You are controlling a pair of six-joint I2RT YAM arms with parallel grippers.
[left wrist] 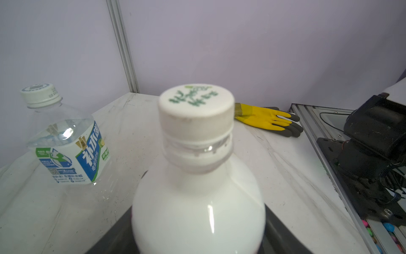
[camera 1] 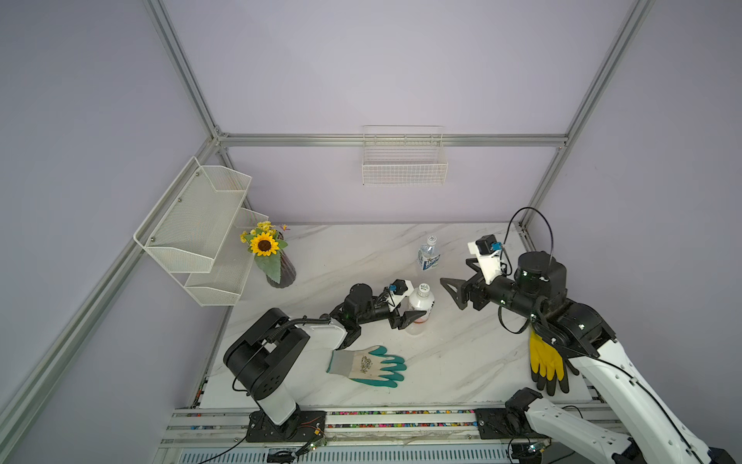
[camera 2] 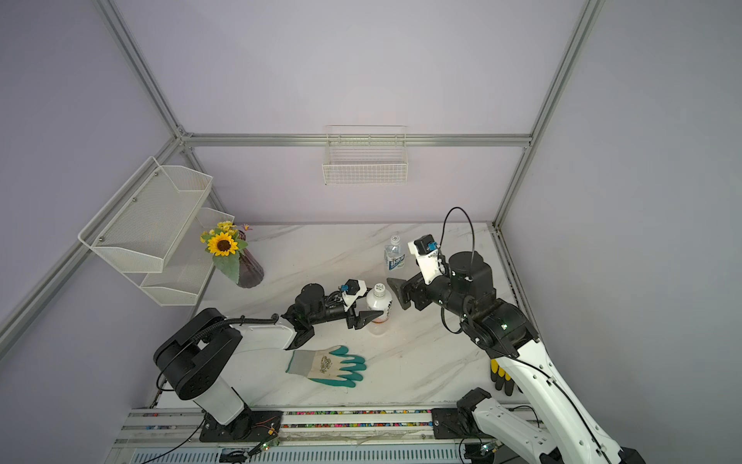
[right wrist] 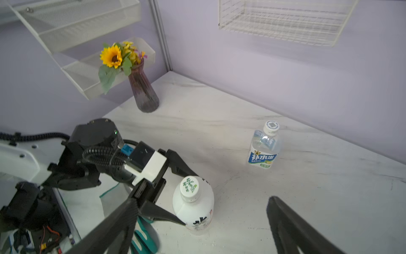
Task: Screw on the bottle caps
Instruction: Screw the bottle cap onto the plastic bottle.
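- At table centre, left gripper (camera 1: 417,312) clamps the white-wrapped plastic bottle (camera 1: 420,305), its round white screw cap (camera 1: 424,287) seated.
- Right gripper (camera 1: 453,270), jaws spread, sits at its two o'clock.
- Uncapping looks due; next, grip the cap and unscrew it.

Soft, even light, seemingly from above, fills both top views. The lilac walls (camera 1: 361,60) look flat and dim toward the frame's corners, and shadows on the marble table (camera 1: 361,257) are faint. The frame bars (camera 1: 180,68) splay outward at the edges, a wide-angle stretch. In the left wrist view the white bottle (left wrist: 197,209) is too close for focus: its cap (left wrist: 196,110) print smears, and a thin glare streak marks its shoulder. The clear bottle (left wrist: 66,140) glints. In the right wrist view the wire basket (right wrist: 285,22) washes out pale.
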